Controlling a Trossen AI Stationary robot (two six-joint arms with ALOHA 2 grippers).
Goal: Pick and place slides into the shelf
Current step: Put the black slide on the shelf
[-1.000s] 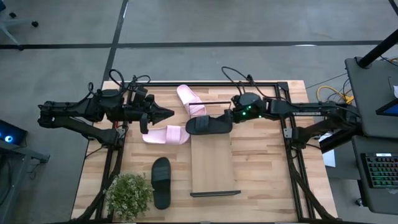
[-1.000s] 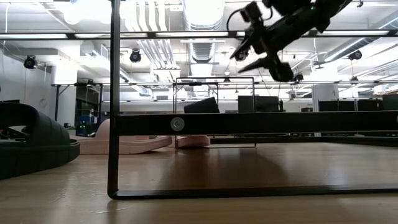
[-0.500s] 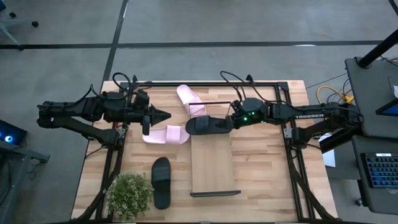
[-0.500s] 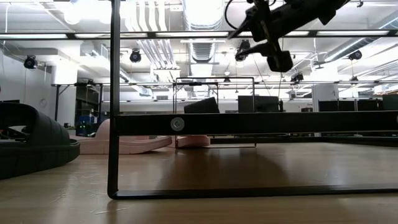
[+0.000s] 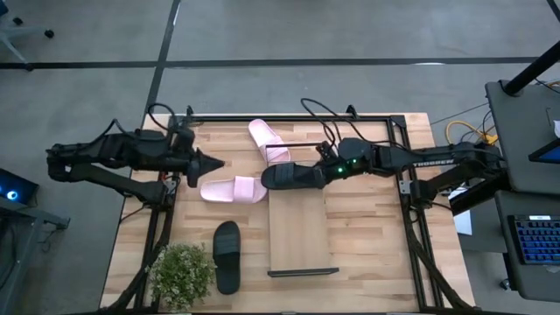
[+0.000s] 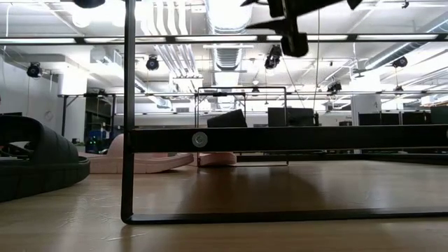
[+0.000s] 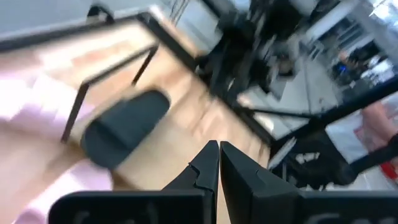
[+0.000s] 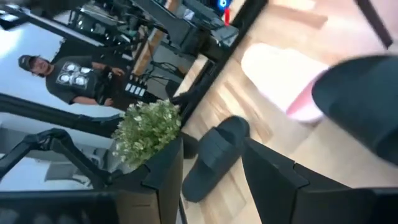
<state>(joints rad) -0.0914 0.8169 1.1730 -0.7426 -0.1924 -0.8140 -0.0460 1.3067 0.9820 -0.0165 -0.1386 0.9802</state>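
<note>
- Slides spread over the table (image 5: 367, 236), four in all, two black and two pale pink.
- Left claw (image 5: 213, 164) hanging over the table's left part near the far edge, fingers (image 7: 205, 167) pressed together on nothing, tip aimed toward the middle.
- Potted plant (image 5: 183, 273) standing at the near left corner.
- Black slide (image 5: 227, 255) lying flat just right of the plant, lengthwise toward the near edge, well apart from the others.
- Pink slide (image 5: 234, 189) lying crosswise just beside the left claw's tip, left of the shelf's far end.
- Second pink slide (image 5: 268, 141) lying slantwise close to the far edge, beside the thin black wire frame at the shelf's far end.
- Shelf (image 5: 299, 236) set lengthwise in the table's middle, a light-wood board with black wire frame at both ends, reaching from mid-table toward the near edge.
- Second black slide (image 5: 293, 176) lying crosswise on the shelf's far end, strap up.
- Right claw (image 5: 325, 171) at that slide's right-hand end, fingers (image 8: 165, 174) standing apart; cannot tell whether they touch it.
- Right arm stretching in from the table's right edge.
- Person in a dark printed shirt and cap visible in the room beyond the table, in the right wrist view.
</note>
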